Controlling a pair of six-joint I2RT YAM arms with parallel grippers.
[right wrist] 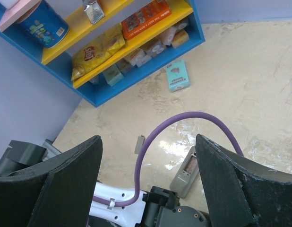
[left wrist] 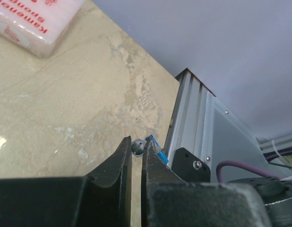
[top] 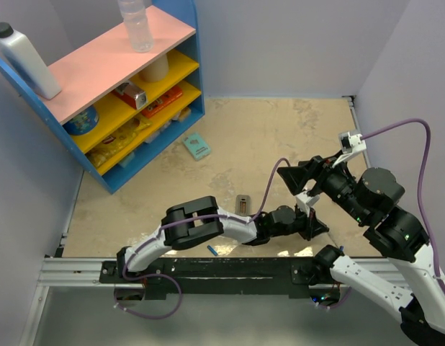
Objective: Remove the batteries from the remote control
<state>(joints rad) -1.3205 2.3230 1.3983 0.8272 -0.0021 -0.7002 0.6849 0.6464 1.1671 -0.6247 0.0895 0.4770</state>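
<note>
The grey remote control (top: 243,204) lies on the table with its open recess up; it also shows in the right wrist view (right wrist: 188,172). One blue battery (top: 212,249) lies by the near rail. My left gripper (top: 322,227) reaches far right, low over the table. In the left wrist view its jaws (left wrist: 137,142) are almost closed on the grey end of a thin tool with a blue tip (left wrist: 153,144) at the fingertips. My right gripper (top: 302,186) hangs open and empty above the table (right wrist: 148,139), apart from the remote.
A thin grey stick (right wrist: 140,144) lies left of the remote. A teal flat box (top: 197,146) lies by the blue shelf (top: 154,137). A pink packet (left wrist: 32,23) lies beyond the left gripper. The aluminium rail (left wrist: 188,118) runs beside the left fingertips. A purple cable (right wrist: 184,116) arcs over the table.
</note>
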